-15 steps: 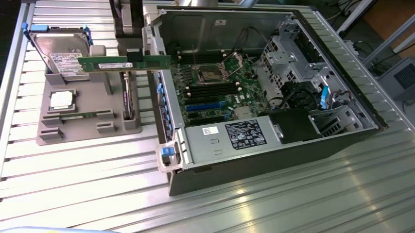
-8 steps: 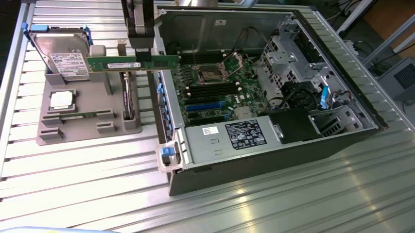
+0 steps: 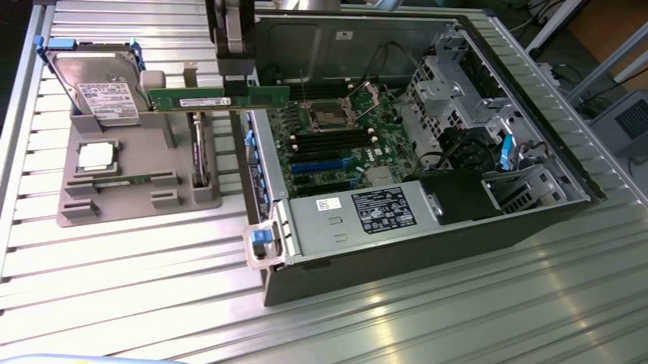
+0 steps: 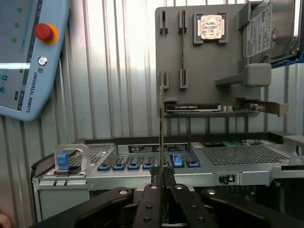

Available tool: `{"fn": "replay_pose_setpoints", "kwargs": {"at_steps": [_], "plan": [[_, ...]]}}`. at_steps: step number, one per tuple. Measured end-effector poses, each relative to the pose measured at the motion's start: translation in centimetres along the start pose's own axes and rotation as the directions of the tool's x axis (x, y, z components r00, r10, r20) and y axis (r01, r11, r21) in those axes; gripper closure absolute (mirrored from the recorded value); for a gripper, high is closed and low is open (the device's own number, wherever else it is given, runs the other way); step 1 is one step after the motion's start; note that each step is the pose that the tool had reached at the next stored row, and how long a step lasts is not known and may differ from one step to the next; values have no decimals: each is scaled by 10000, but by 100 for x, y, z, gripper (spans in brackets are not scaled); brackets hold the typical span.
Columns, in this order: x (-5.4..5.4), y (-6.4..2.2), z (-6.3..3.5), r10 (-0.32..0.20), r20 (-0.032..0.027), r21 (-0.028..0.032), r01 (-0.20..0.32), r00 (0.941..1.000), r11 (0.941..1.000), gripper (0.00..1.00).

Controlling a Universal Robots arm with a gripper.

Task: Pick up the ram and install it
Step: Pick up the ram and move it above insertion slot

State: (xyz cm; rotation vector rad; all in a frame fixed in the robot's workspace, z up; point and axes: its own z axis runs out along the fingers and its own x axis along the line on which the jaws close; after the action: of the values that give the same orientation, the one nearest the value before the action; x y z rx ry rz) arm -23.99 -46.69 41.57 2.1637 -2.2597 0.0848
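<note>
the gripper [image 3: 235,82] hangs up in the air, over the gap between the grey holder [image 3: 121,199] and the open computer case [image 3: 526,114]. its jaws are pressed in tight on the ram [image 3: 187,98] and pinch it from both sides.

the ram is a long, thin green stick. in the exterior view it lies flat like a little bridge, with its long side level. the jaws grab its top edge near the middle, a bit toward the end by the case. more of the stick pokes out toward the exterior view's left, over the holder. the other end reaches just over the edge of the case. it touches nothing but the jaws.

in the wrist view the gripper [image 4: 161,179] holds the ram [image 4: 161,128] seen from its thin edge, so it looks like one skinny line that sticks out from between the two fingers [image 4: 151,199].

on the holder sit a hard drive [image 3: 96,87], a square silver chip [image 3: 96,155] and another thin stick [image 3: 199,152] on its edge in a slot.
</note>
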Motion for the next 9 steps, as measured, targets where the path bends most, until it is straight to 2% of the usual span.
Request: {"fn": "replay_pose_setpoints", "kwargs": {"at_steps": [5, 9], "plan": [[-2, -54, 1, 0, -16, 1, 0, 10000, 10000, 88], [-6, -130, 4, 0, -39, 2, 0, 10000, 10000, 88]]}}
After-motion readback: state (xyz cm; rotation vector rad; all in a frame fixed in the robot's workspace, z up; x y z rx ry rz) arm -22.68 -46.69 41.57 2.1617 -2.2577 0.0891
